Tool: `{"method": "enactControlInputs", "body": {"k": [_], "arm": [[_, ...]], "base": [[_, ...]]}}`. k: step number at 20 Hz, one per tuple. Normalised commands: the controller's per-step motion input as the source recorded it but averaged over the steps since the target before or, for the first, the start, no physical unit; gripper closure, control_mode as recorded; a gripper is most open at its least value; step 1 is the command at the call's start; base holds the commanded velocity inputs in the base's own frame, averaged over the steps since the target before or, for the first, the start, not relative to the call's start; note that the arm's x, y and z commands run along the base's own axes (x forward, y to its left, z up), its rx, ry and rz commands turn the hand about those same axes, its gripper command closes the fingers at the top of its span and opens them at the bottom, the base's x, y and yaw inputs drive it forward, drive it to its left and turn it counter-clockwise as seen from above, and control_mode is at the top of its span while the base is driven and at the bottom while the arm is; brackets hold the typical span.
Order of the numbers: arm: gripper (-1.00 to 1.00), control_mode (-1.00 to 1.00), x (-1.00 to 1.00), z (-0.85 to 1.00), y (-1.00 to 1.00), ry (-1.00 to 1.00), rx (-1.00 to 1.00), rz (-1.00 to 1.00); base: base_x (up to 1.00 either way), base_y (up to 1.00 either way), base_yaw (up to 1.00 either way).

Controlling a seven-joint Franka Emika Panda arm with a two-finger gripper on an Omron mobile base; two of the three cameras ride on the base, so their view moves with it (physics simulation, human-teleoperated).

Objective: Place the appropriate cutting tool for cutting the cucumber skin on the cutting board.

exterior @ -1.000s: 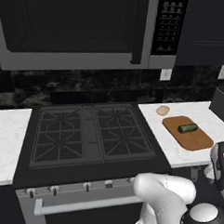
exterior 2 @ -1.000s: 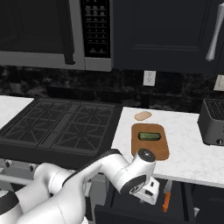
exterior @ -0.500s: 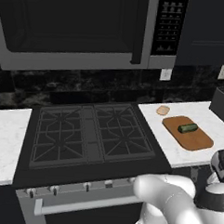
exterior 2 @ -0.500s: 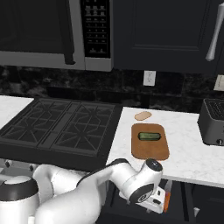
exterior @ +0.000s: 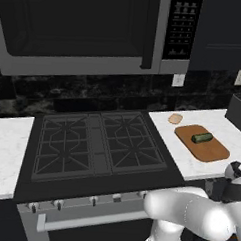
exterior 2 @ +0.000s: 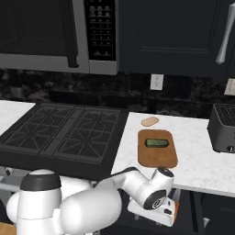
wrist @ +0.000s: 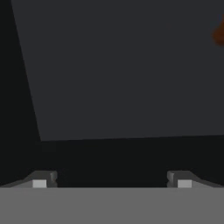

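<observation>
A: Where is the tool just now?

B: Low, below the edge of the surface. In the hand view its two tips stand wide apart with nothing between them, facing a flat dark panel, with a blurred orange patch at the top right corner that I can't identify.

A: So no peeler in hand?

B: None. In the right base view the hand sits under the surface edge, beside something with an orange part that I can't make out.

A: And the rest?

B: The cucumber lies across the cutting board, right of the stove. A small tan round item sits just behind the board, and a toaster stands well to the right.

A: Which step, then?

B: I'd say fetching the cutting tool, low down. Next it must find the peeler, close on its handle, then lift it to the board.
</observation>
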Motion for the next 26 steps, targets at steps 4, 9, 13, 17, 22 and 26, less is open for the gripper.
{"method": "enactControlInputs", "body": {"k": [4,9,13,17,22,26], "arm": [[-1.00,-1.00,-0.14,-0.02,0.20,0.27,0.00,0.00],[-1.00,-1.00,-0.58,0.00,0.19,0.23,0.00,0.00],[-1.00,-1.00,-0.99,-0.07,0.06,0.10,0.00,0.00],[-1.00,-1.00,-1.00,-0.16,0.01,0.07,0.00,0.00],[-1.00,-1.00,-0.85,-0.07,0.00,0.07,0.00,0.01],[-1.00,-1.00,0.48,0.29,0.00,0.00,0.00,0.00]], "base": [[0.00,0.00,0.00],[0.00,0.00,0.00],[0.00,0.00,0.00],[0.00,0.00,0.00],[0.00,0.00,0.00],[0.00,0.00,0.00]]}}
